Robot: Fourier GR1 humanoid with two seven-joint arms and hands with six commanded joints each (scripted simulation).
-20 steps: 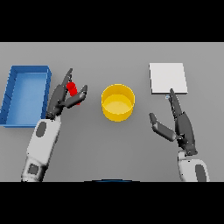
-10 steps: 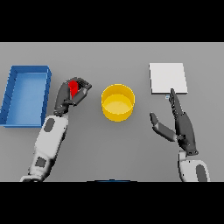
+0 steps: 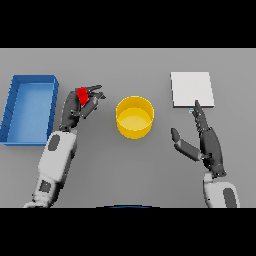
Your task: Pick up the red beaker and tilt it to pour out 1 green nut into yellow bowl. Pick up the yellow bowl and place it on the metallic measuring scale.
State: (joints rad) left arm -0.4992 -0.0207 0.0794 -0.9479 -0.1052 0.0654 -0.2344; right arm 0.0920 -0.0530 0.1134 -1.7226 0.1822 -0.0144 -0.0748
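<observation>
Left hand curled round red beaker; right hand open, fingers straight, above grey table.

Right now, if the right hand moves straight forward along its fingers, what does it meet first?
Probably the metallic measuring scale: the right hand points its straight fingers at the near edge, though height above the table is unclear.

The red beaker is small, mostly hidden by the curled fingers of the left hand that grips it, left of the yellow bowl and apart from it. The yellow bowl is round and upright, its open mouth facing up, standing on the grey counter. The measuring scale, a flat pale square, lies to the bowl's right and slightly farther back, well apart from it.
</observation>
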